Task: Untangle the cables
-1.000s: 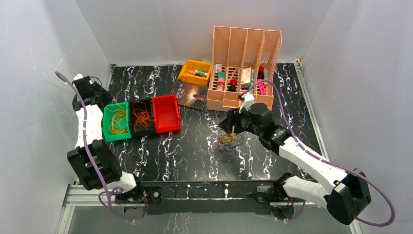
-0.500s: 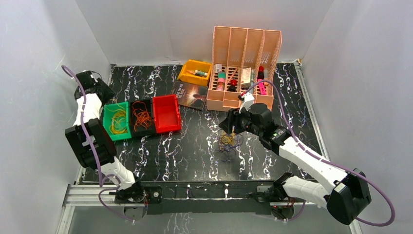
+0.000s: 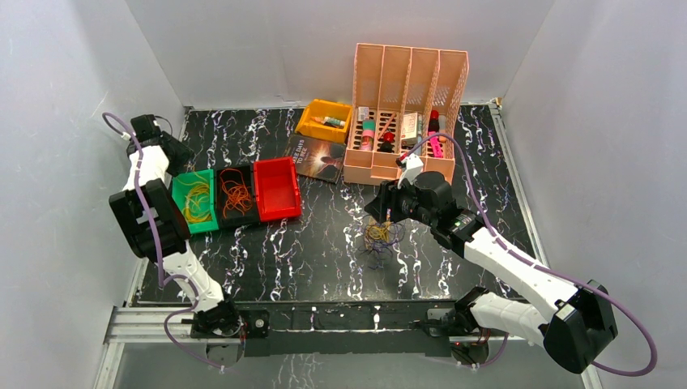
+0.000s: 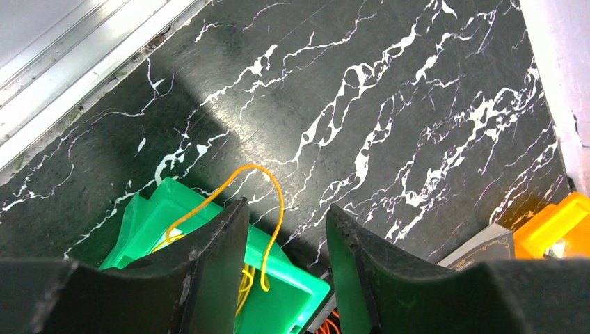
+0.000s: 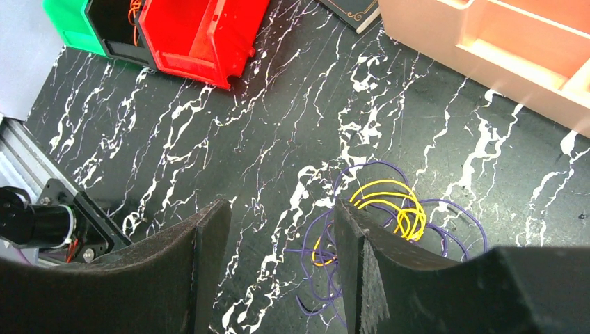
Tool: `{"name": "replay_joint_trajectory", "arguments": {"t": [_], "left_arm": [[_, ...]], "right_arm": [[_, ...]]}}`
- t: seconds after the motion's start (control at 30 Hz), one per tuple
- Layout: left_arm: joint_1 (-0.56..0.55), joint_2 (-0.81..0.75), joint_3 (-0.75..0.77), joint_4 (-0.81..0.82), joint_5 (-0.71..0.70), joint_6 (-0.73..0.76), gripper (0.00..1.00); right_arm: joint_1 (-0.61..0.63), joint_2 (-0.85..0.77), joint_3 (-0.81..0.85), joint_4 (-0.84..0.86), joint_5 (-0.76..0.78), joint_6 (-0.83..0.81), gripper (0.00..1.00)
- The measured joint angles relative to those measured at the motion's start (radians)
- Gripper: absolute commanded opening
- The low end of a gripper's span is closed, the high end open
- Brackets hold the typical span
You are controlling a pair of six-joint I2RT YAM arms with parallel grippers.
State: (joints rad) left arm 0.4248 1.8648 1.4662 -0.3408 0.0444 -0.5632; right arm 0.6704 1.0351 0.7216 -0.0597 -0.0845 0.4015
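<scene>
A tangle of purple and yellow cables (image 3: 378, 238) lies on the black marble table, right of centre. In the right wrist view the tangle (image 5: 389, 209) sits just right of my open, empty right gripper (image 5: 278, 236), which hovers over it (image 3: 381, 212). Yellow cables (image 3: 194, 203) fill the green bin (image 3: 180, 222), and orange cables (image 3: 236, 195) fill the black bin. My left gripper (image 3: 178, 154) is behind the green bin at the far left. It is open (image 4: 285, 229), and a yellow cable loop (image 4: 275, 202) arches up from the green bin (image 4: 299, 296) between its fingers, not gripped.
A red bin (image 3: 276, 188) stands right of the black one. At the back are an orange bin (image 3: 324, 120), a dark book (image 3: 317, 157) and a tall peach organiser (image 3: 405, 113) with small items. White walls close in on the left, the back and the right.
My left arm has lowered its gripper by the green bin. The right arm and the tangle have not moved.
</scene>
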Motion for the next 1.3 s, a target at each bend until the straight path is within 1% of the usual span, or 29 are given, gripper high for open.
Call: {"name": "replay_joint_trajectory", "arguments": {"t": [0.2, 0.4, 0.57, 0.83, 1.3], "left_arm": [[0.000, 0.027, 0.028, -0.005, -0.015, -0.051, 0.46], [0.000, 0.029, 0.043, -0.021, -0.041, -0.071, 0.48], [0.000, 0.037, 0.057, -0.034, -0.053, -0.077, 0.48], [0.000, 0.093, 0.068, -0.034, -0.055, -0.079, 0.48], [0.001, 0.094, 0.070, -0.043, -0.037, -0.080, 0.47]], "right_arm": [[0.000, 0.000, 0.000, -0.005, 0.004, -0.008, 0.65], [0.000, 0.000, 0.000, -0.007, 0.004, -0.012, 0.65], [0.000, 0.000, 0.000, -0.007, 0.003, -0.013, 0.65], [0.000, 0.000, 0.000, -0.008, 0.003, -0.013, 0.65], [0.000, 0.006, 0.000, -0.008, 0.003, -0.013, 0.65]]}}
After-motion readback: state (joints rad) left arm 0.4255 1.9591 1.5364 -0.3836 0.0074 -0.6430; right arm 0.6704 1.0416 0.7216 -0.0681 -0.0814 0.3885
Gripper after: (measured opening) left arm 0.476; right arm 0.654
